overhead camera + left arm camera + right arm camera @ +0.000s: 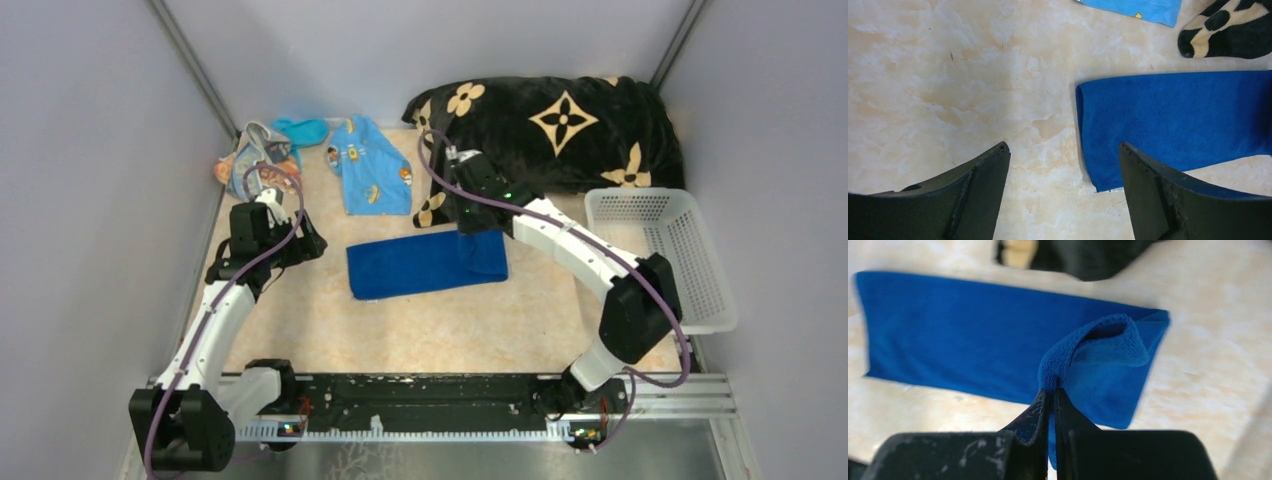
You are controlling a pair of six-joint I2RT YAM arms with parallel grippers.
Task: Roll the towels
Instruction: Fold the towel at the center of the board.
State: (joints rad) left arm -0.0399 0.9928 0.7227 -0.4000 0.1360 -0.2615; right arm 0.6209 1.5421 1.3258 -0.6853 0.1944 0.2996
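Observation:
A dark blue towel [410,265] lies flat as a long strip in the middle of the table. My right gripper [480,238] is at its right end, shut on that edge [1050,390] and holding it lifted and curled over the strip [973,335]. My left gripper [312,245] hovers open just left of the towel's left end [1173,120], with bare table between its fingers [1063,147]. At the back lie a light blue printed towel [372,165], a turquoise towel [300,130] and a crumpled striped towel [255,160].
A large black blanket with tan flowers [560,120] fills the back right, one corner reaching near the blue towel [1228,27]. A white plastic basket [670,250] stands at the right edge. Walls close in the left, back and right.

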